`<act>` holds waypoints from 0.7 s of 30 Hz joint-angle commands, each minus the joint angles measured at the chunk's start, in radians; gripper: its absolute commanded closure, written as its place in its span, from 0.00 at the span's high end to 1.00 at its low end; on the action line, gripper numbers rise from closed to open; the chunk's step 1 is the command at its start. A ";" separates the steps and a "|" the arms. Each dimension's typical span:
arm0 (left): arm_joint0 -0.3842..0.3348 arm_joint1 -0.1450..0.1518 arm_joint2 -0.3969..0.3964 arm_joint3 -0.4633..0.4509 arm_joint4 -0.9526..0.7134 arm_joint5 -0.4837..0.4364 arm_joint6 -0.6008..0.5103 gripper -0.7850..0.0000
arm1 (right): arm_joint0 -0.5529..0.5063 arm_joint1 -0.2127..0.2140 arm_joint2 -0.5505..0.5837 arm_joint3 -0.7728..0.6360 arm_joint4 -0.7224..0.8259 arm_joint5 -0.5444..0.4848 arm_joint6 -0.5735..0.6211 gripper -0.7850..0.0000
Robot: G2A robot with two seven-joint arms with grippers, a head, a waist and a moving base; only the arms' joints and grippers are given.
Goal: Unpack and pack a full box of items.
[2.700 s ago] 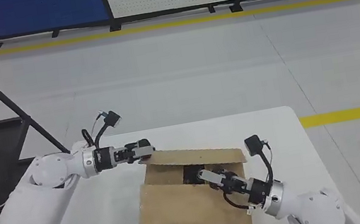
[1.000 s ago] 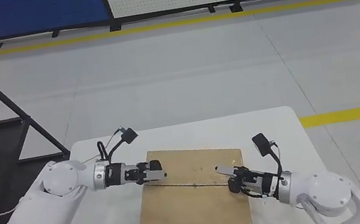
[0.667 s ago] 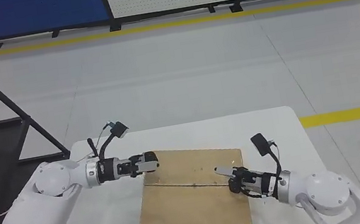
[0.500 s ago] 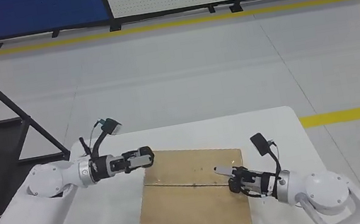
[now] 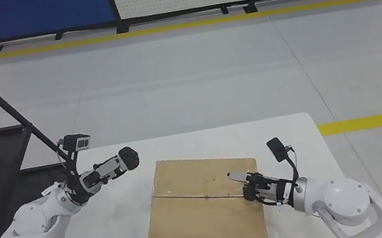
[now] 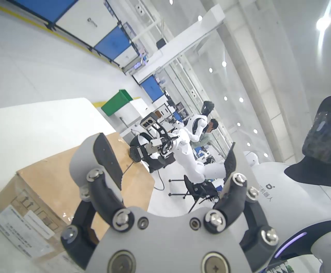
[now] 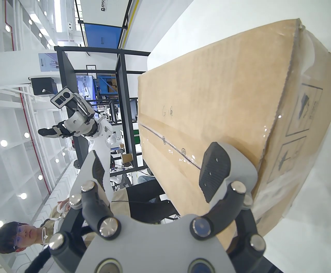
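Top view: shut cardboard box [image 5: 202, 208] on the counter [image 5: 119, 234], right under the right claw [image 5: 238, 180], well apart from the left claw [image 5: 128, 158]. Left wrist: claw wide open, empty. Right wrist: claw open, empty too. Box looks stiff, likely heavy; I'd grab the flap edges.

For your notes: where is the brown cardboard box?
Top view: the brown cardboard box sits centred on the white table, right end effector over its right edge.
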 commanded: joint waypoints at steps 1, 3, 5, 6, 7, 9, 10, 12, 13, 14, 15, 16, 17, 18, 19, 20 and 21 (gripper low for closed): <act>-0.001 0.000 0.001 0.000 0.002 0.001 0.000 1.00 | 0.000 0.000 0.000 0.000 0.000 0.000 0.001 1.00; -0.001 0.000 0.001 0.000 0.002 0.001 0.000 1.00 | 0.000 0.000 0.000 0.000 0.000 0.000 0.001 1.00; -0.001 0.000 0.001 0.000 0.002 0.001 0.000 1.00 | 0.000 0.000 0.000 0.000 0.000 0.000 0.001 1.00; -0.001 0.000 0.001 0.000 0.002 0.001 0.000 1.00 | 0.000 0.000 0.000 0.000 0.000 0.000 0.001 1.00; -0.001 0.000 0.001 0.000 0.002 0.001 0.000 1.00 | 0.000 0.000 0.000 0.000 0.000 0.000 0.001 1.00; -0.001 0.000 0.001 0.000 0.002 0.001 0.000 1.00 | 0.000 0.000 0.000 0.000 0.000 0.000 0.001 1.00; -0.001 0.000 0.001 0.000 0.002 0.001 0.000 1.00 | 0.000 0.000 0.000 0.000 0.000 0.000 0.001 1.00; -0.001 0.000 0.001 0.000 0.002 0.001 0.000 1.00 | 0.000 0.000 0.000 0.000 0.000 0.000 0.001 1.00; -0.001 0.000 0.001 0.000 0.002 0.001 0.000 1.00 | 0.000 0.000 0.000 0.000 0.000 0.000 0.001 1.00; -0.001 0.000 0.001 0.000 0.002 0.001 0.000 1.00 | 0.000 0.000 0.000 0.000 0.000 0.000 0.001 1.00; -0.001 0.000 0.001 0.000 0.002 0.001 0.000 1.00 | 0.000 0.000 0.000 0.000 0.000 0.000 0.001 1.00; -0.001 0.000 0.001 0.000 0.002 0.001 0.000 1.00 | 0.000 0.000 0.000 0.000 0.000 0.000 0.001 1.00; 0.002 0.000 -0.004 -0.003 0.006 0.003 0.020 1.00 | 0.000 0.000 0.000 0.000 0.000 0.000 0.001 1.00; 0.012 0.000 -0.014 -0.008 0.023 0.006 0.063 1.00 | 0.000 0.000 0.000 0.000 0.000 0.000 0.001 1.00; 0.025 0.000 -0.020 -0.024 0.039 0.017 0.098 1.00 | 0.000 0.000 0.000 0.000 0.000 0.000 0.001 1.00; 0.041 0.003 -0.030 -0.040 0.062 0.015 0.115 1.00 | 0.000 0.000 0.000 0.000 0.000 0.000 0.001 1.00; 0.062 0.006 -0.045 -0.042 0.083 0.001 0.143 1.00 | 0.000 0.000 0.000 0.000 0.000 0.000 0.001 1.00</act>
